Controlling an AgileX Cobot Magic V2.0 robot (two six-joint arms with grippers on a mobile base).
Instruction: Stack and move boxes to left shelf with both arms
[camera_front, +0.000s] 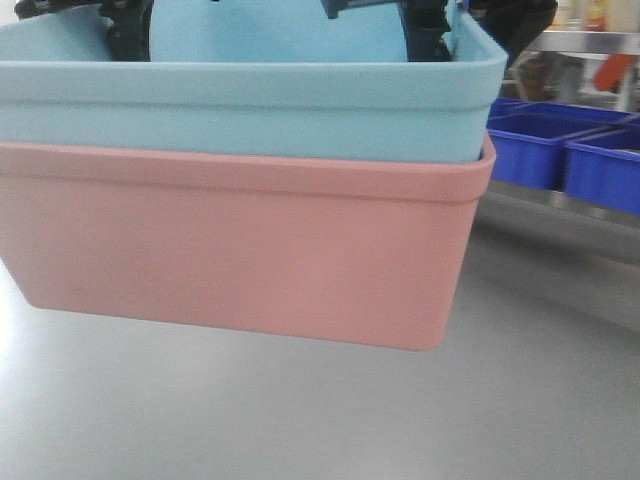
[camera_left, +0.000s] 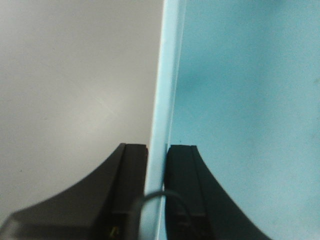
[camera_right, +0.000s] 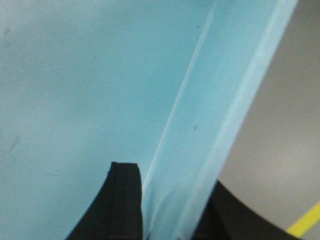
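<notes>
Pink tub (camera_front: 240, 250): fills most of the front view, long side toward the camera, bottom edge slanting down to the right.
Light blue tub (camera_front: 250, 110): nested inside the pink tub, rim band standing above the pink rim all along the near side.
Left jaws: clamped on the light blue tub's thin wall at the pink tub's left end. One black finger (camera_left: 131, 190) outside the wall, the other (camera_left: 182, 190) inside, both pressed to the plastic.
Right jaws: gripping the light blue tub's wall at the pink tub's right end. Inner finger (camera_right: 125, 200) flat against the wall, outer one (camera_right: 227, 215) a dark shape just beyond the rim.
Left arm (camera_front: 125, 25): black parts above the pink tub's left end, reaching down into the blue tub.
Right arm (camera_front: 425, 25): black parts above the pink tub's right end, likewise inside the blue tub.
Surface (camera_front: 300, 420): plain grey, below and in front of the pink tub. The tub's base does not touch it.
Dark blue bins (camera_front: 560, 150): right of the pink tub and farther back, side by side, apart from it.
Yellow stripe (camera_right: 306, 224): on grey ground beyond the pink tub's right end, seen past the blue wall.
</notes>
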